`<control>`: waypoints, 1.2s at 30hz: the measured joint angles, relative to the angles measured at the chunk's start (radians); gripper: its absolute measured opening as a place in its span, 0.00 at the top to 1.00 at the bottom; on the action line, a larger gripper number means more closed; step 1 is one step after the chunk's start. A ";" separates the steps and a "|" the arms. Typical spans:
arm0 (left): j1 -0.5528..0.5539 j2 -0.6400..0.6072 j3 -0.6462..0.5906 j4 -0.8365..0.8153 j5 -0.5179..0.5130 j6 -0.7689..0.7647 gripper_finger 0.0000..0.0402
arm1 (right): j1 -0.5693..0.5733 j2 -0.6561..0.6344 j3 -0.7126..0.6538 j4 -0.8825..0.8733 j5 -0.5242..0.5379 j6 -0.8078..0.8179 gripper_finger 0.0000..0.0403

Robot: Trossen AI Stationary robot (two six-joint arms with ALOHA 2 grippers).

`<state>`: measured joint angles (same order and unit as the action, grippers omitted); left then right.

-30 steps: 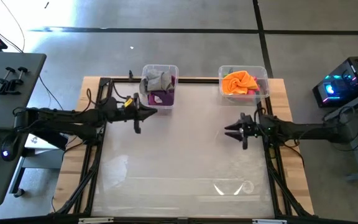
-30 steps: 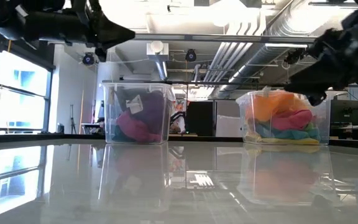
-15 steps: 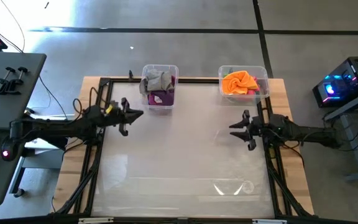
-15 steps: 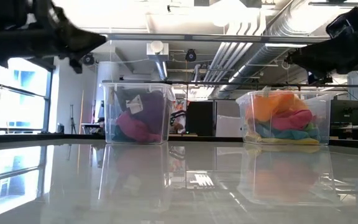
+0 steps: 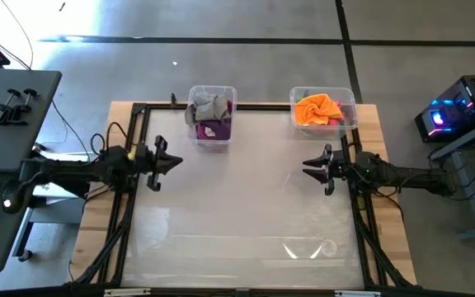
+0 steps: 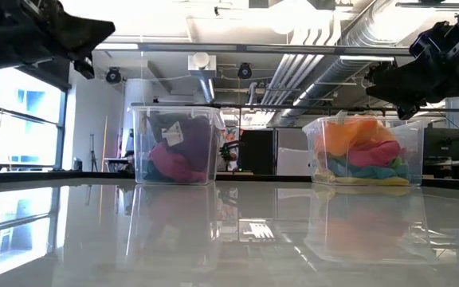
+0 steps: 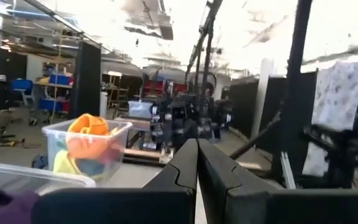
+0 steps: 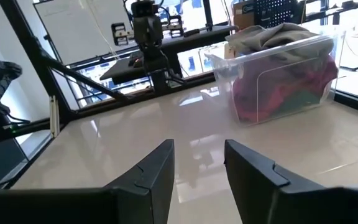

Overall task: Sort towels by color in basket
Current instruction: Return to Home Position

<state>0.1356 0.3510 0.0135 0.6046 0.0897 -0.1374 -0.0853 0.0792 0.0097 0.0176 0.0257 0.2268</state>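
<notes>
All the towels I can see lie in two clear bins at the table's far edge. The left bin (image 5: 213,115) holds a grey towel (image 5: 207,106) on top of purple (image 5: 211,129) and magenta (image 6: 174,163) ones. The right bin (image 5: 324,109) has an orange towel (image 5: 317,108) over pink, light blue and yellow ones (image 6: 365,163). My left gripper (image 5: 171,161) hangs shut above the table's left side, nearer than the left bin. My right gripper (image 5: 308,167) hovers open above the right side, nearer than the right bin. Both are empty.
The glossy tabletop (image 5: 237,214) stretches between and in front of the two arms. A black frame (image 5: 130,206) runs along the table's sides. Both bins stand against the far rail (image 5: 262,105).
My left gripper has drawn back from beside the left bin toward the table's left edge and slightly toward the near edge. My right gripper has shifted a little toward the far edge. The towels and bins have stayed put.
</notes>
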 joint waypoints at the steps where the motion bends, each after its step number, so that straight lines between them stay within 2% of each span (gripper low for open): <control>1: -0.039 0.000 0.000 -0.013 -0.040 0.022 1.00 | 0.000 0.000 0.000 0.000 0.000 0.001 0.66; 5: -0.187 0.002 0.000 -0.113 -0.279 0.103 1.00 | 0.000 0.000 0.000 0.000 -0.001 0.000 0.66; 8: -0.237 -0.005 0.000 -0.164 -0.324 0.170 1.00 | 0.000 0.000 0.000 0.000 -0.002 0.005 0.66; 12: -0.211 -0.034 0.000 -0.219 -0.314 0.190 1.00 | 0.000 -0.003 0.011 -0.035 -0.065 0.056 0.66; 15: -0.178 -0.090 0.000 -0.281 -0.279 0.169 1.00 | 0.000 -0.009 0.031 -0.061 -0.215 0.019 0.66; 17: -0.157 -0.152 -0.001 -0.332 -0.273 0.167 1.00 | 0.000 -0.023 0.034 -0.060 -0.276 -0.006 0.66; 22: -0.119 -0.339 0.000 -0.471 -0.137 0.118 1.00 | 0.000 -0.067 0.029 -0.058 -0.217 -0.055 0.66; 26: -0.116 -0.344 0.006 -0.527 -0.139 0.139 1.00 | 0.000 -0.074 0.000 0.051 -0.205 -0.105 0.66; 33: -0.115 -0.347 0.008 -0.607 -0.169 0.143 1.00 | -0.005 -0.079 0.002 0.046 -0.296 -0.074 0.66; 36: -0.116 -0.348 0.004 -0.596 -0.169 0.165 1.00 | -0.018 -0.078 0.004 0.047 -0.221 -0.079 0.66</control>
<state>0.0196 0.0032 0.0175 0.0090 -0.0789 0.0276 -0.1036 0.0007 0.0139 0.0643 -0.1948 0.1475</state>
